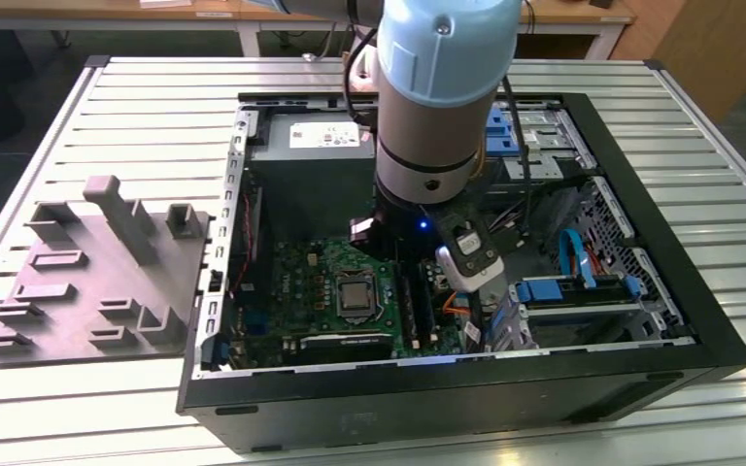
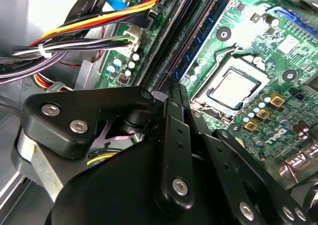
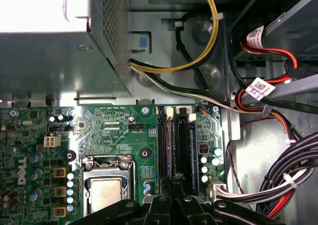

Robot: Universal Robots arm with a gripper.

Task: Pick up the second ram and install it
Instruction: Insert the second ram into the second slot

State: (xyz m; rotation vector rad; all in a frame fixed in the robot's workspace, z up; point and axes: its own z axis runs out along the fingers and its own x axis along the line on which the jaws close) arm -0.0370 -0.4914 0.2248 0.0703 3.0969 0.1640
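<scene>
Second wrist view: the gripper (image 2: pixel 176 84) is seen with fingers (image 2: pixel 172 130) drawn together, any hold being undeterminable, while the second ram (image 2: pixel 200 40) is seated among the memory slots (image 2: pixel 166 48) beside the processor socket (image 2: pixel 233 88).

Open computer case (image 1: pixel 451 400), motherboard (image 1: pixel 306 280), grey fixture block (image 1: pixel 88 282)
</scene>
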